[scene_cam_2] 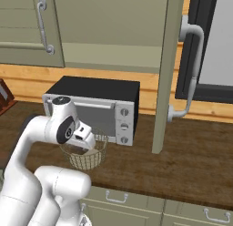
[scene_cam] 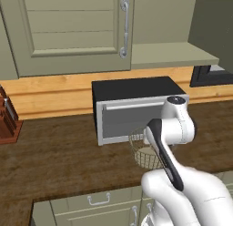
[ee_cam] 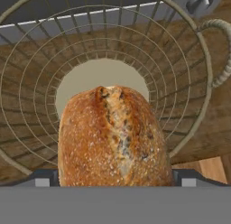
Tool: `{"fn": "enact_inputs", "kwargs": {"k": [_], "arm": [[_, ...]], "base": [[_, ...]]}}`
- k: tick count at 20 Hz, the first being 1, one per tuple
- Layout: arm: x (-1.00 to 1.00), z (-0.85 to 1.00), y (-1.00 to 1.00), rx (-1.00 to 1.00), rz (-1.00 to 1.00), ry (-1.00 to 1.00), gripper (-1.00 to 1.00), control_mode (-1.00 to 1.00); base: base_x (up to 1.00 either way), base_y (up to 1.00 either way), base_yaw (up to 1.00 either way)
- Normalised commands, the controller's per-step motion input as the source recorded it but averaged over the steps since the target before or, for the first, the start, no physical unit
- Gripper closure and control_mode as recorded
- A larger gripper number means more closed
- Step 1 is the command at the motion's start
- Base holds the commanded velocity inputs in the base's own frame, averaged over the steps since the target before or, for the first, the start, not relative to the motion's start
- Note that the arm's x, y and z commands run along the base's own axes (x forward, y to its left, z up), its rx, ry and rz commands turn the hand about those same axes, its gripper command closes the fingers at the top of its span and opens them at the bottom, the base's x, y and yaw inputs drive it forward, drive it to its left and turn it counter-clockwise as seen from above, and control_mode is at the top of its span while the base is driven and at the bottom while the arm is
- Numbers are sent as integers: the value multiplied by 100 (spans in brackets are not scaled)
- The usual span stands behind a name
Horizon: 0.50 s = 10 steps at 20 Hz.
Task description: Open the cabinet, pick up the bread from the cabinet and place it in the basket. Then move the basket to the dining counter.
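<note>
With the cabinet (scene_cam_2: 166, 70) open, your gripper (ee_cam: 115, 184) holds the bread (ee_cam: 113, 137) directly over the basket (ee_cam: 189, 60) below it; release and the carry to the dining counter remain.

A black microwave (scene_cam: 134, 109) sits on the dark wood worktop (scene_cam: 54, 156) below the upper wall cabinets

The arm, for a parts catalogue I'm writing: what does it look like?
Glossy white rounded links with a dark strip along the forearm and grey-ringed circular joint caps. The gripper has two small dark fingertips with grey pads. No cables visible.
</note>
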Motion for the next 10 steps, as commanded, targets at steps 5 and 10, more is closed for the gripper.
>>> {"fn": "enact_inputs", "kwargs": {"k": [5, 10], "arm": [[43, -21, 0, 3, 0, 3, 100, -100], [46, -27, 0, 0, 0, 5, 100, -100]], "base": [[0, 0, 0], [0, 0, 0]]}}
